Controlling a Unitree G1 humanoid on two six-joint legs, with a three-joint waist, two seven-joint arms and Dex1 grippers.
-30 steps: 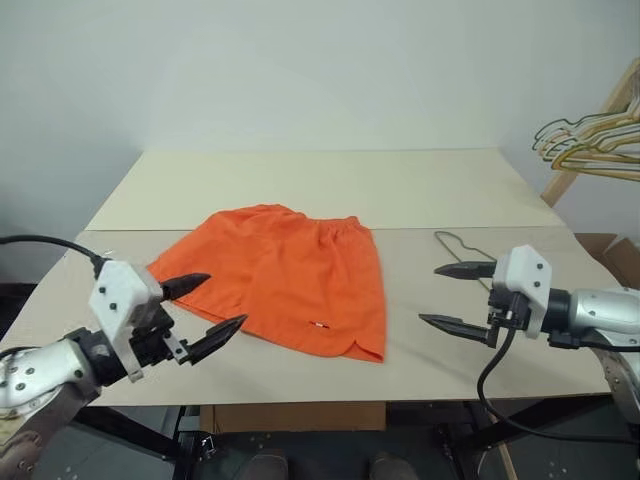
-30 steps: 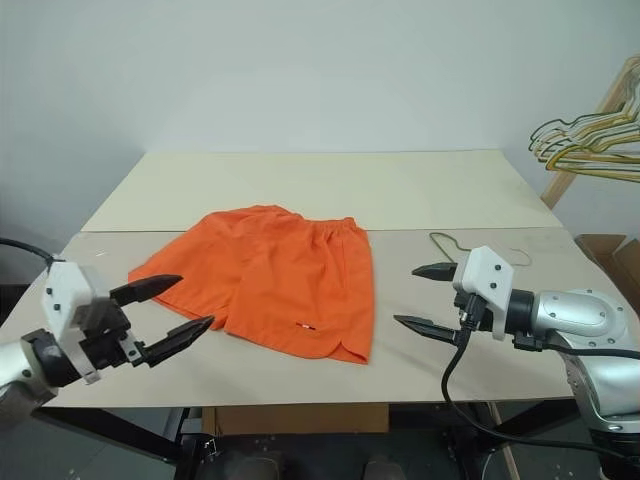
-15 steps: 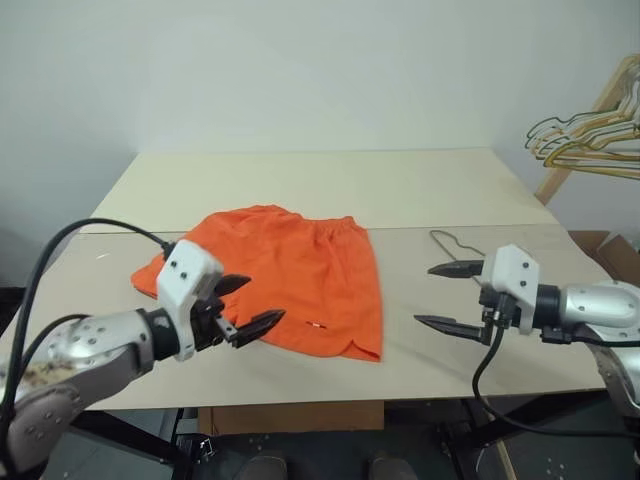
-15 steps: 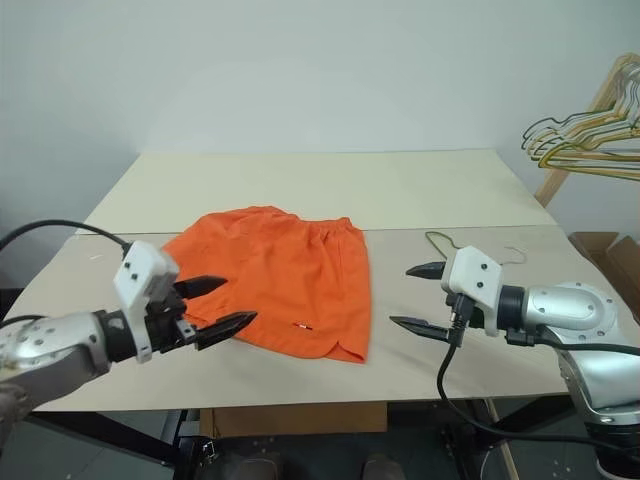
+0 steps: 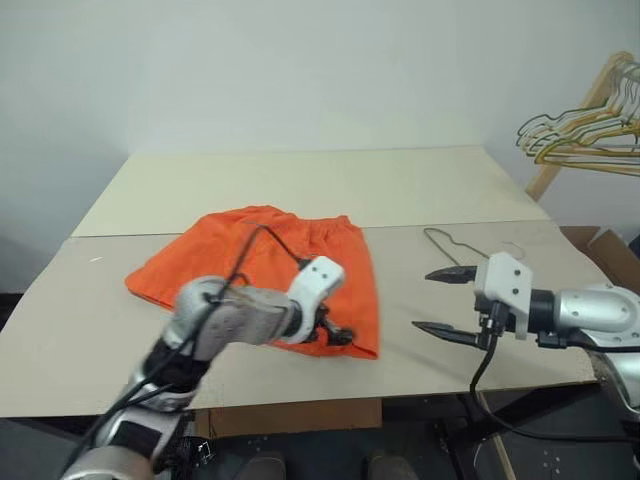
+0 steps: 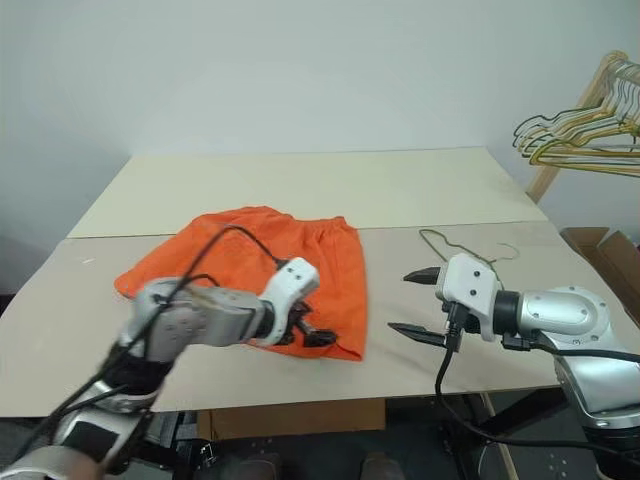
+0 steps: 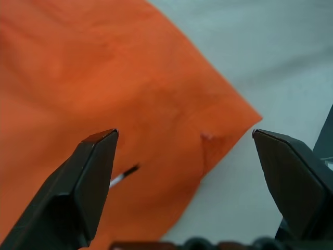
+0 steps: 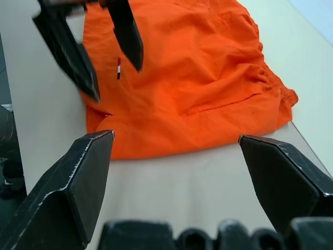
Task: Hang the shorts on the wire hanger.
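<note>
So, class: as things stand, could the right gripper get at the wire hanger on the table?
Probably yes. The right gripper is open, holds nothing, and the wire hanger lies bare on the table just beyond it.

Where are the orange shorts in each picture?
Left eye view: the shorts lie flat in the middle of the table, with the left gripper over their near hem.
Right eye view: same place.
Left wrist view: the shorts lie below the open left gripper.
Right wrist view: the shorts lie beyond the open right gripper.
Shared landmark: the left gripper at the hem.
</note>
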